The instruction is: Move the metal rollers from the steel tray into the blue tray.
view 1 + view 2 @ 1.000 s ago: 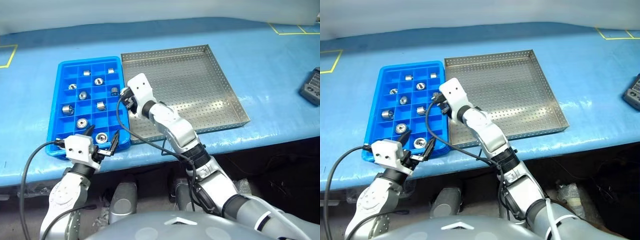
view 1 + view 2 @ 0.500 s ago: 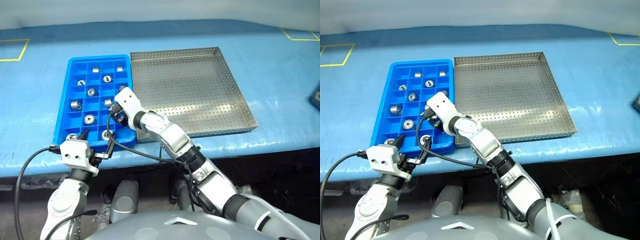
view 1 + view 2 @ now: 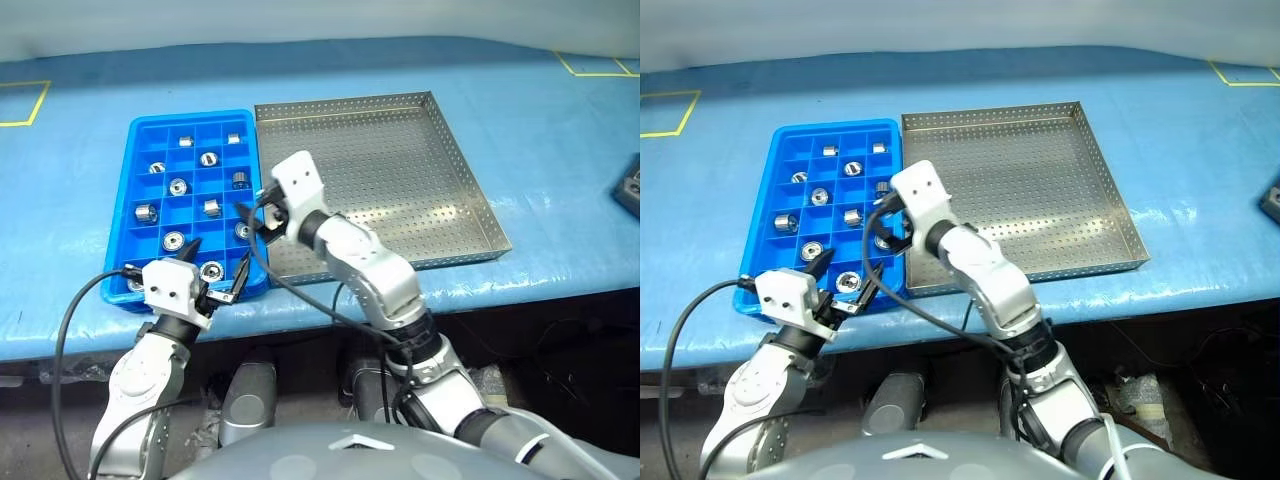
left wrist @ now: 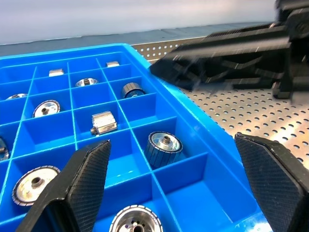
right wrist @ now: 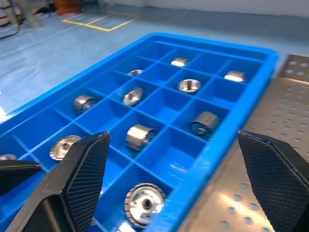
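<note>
The blue tray [image 3: 134, 190] lies on the table with several metal rollers [image 3: 178, 185] in its compartments. To its right, rim to rim, lies the steel tray [image 3: 400, 180], whose perforated floor shows bare. My right gripper [image 3: 250, 220] hovers open over the blue tray's right column, nothing between its fingers [image 5: 82, 193]. Just below it a roller [image 5: 145, 203] lies in a compartment. My left gripper [image 3: 218, 262] is open at the blue tray's front edge, above a roller [image 4: 135, 223] in the front row. The right gripper's black fingers [image 4: 227, 48] cross the left wrist view.
A blue cover spreads over the table [image 3: 560, 150], with yellow tape marks [image 3: 20, 100] at the back corners. A dark device [image 3: 630, 190] lies at the far right edge. The table's front edge runs just under both trays.
My right gripper went from partly open to wide open over the blue tray's right column and drew back to the right. The left gripper stayed open at the front edge. The camera shifted.
</note>
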You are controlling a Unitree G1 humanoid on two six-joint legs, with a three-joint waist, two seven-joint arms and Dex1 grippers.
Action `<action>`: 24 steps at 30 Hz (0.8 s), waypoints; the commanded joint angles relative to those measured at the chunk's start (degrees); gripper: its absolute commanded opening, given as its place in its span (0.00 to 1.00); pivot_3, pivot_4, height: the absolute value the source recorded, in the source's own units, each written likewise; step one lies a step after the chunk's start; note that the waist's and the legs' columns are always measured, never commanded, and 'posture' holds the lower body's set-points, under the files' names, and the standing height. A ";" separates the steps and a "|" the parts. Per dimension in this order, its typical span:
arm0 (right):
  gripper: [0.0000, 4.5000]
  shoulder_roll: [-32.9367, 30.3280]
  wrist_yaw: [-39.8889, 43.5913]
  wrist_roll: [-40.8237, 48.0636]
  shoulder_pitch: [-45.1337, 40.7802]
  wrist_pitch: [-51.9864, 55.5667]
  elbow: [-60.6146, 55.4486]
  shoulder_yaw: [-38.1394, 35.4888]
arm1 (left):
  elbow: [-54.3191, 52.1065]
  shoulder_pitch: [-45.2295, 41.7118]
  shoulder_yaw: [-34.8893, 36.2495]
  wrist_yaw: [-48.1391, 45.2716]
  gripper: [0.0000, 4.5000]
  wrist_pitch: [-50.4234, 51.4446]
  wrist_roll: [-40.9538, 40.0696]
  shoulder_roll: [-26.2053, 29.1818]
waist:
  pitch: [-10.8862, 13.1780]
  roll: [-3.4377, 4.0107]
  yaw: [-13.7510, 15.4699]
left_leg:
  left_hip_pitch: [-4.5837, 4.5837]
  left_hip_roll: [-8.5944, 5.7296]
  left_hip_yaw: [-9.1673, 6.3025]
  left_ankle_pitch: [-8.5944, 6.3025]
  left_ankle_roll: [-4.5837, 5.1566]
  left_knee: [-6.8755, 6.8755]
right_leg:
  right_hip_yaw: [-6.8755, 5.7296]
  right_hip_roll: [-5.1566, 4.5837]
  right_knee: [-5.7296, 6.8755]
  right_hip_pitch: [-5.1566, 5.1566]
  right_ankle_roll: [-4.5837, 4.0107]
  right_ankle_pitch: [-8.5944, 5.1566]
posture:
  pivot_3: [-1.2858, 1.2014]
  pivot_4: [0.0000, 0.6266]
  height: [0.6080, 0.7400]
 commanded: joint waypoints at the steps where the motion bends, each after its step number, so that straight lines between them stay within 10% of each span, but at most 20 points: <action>1: 0.99 -1.95 -1.52 -0.88 1.04 0.48 -3.94 -3.51 | 0.36 -1.75 -0.48 -1.43 1.00 0.25 -0.80 0.77 | 0.00 0.00 -1.01 | 0.00 0.00 0.00 0.00 0.00 0.00 | 0.00 0.00 0.00 0.00 0.00 0.00 | 0.58 0.24 1.00; 24: 0.99 -10.56 -2.39 -3.03 11.08 6.07 -12.93 -7.57 | 5.49 -8.65 0.57 -1.15 1.00 0.30 1.25 0.69 | -0.01 -0.03 -5.11 | 0.16 0.00 0.02 0.00 0.01 0.00 | 0.08 0.04 0.09 0.14 0.01 0.00 | 0.55 0.24 1.00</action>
